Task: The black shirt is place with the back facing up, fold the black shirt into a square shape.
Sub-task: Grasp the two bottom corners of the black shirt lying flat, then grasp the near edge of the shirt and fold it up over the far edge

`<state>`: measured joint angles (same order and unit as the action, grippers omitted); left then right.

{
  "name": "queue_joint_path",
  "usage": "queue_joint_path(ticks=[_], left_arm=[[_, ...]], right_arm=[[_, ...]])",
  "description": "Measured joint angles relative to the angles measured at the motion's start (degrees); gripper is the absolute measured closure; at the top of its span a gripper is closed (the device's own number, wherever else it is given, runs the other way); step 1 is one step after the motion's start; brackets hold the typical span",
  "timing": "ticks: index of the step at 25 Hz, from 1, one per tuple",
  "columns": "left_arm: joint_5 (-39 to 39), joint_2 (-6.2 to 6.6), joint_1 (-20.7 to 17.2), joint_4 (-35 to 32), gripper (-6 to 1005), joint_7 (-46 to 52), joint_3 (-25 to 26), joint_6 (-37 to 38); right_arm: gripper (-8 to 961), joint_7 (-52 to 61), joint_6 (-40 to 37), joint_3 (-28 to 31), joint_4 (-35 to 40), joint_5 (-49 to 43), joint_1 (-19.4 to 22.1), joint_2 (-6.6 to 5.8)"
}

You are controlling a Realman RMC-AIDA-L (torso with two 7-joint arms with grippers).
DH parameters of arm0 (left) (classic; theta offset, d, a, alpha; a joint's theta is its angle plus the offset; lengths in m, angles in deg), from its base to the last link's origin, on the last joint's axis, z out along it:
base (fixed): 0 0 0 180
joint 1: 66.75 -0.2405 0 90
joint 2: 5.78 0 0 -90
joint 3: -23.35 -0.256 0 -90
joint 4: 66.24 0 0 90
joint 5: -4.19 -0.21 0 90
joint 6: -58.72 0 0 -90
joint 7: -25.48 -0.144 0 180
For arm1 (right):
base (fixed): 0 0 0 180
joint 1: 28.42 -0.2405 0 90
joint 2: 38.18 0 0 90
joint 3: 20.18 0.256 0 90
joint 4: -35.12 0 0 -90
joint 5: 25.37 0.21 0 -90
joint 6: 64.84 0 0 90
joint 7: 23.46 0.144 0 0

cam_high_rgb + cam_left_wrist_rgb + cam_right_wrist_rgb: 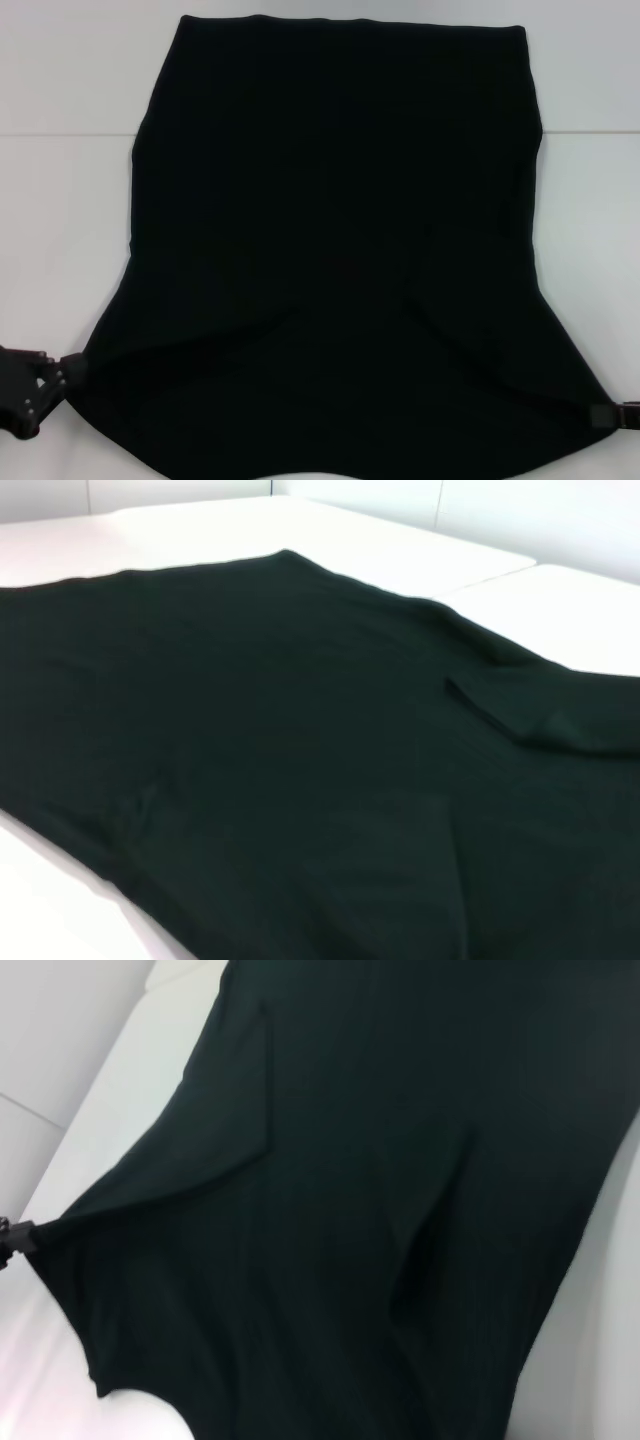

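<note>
The black shirt [335, 230] lies spread over the white table [60, 200] and fills most of the head view. Its sides are folded inward, and a folded sleeve edge [520, 715] shows in the left wrist view. My left gripper [72, 367] is at the near left corner, shut on the fabric, which is drawn to a point there. The same gripper [14, 1236] shows far off in the right wrist view, holding that corner. At the near right corner my right gripper [603, 414] is shut on the shirt's edge, and a taut crease runs to it.
A seam [70, 134] crosses the white table behind the shirt's middle. Bare table shows on both sides of the shirt and along the far edge.
</note>
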<state>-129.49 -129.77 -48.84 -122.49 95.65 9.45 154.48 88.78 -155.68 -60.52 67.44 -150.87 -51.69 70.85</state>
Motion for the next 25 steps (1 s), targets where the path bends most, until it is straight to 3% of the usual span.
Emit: queue_joint_path(ticks=[14,25], left_arm=[[-1.47,-0.24,-4.19,-1.45,996,1.5,1.42,14.09],[-2.97,-0.62,-5.92,0.78,996,1.55,1.41,15.94]], right_arm=[[909,-6.22,-4.73,4.49,0.21,-0.34,7.43,-2.95],[909,-8.01,-6.6,12.57,0.31,-6.22,8.64,-4.47]])
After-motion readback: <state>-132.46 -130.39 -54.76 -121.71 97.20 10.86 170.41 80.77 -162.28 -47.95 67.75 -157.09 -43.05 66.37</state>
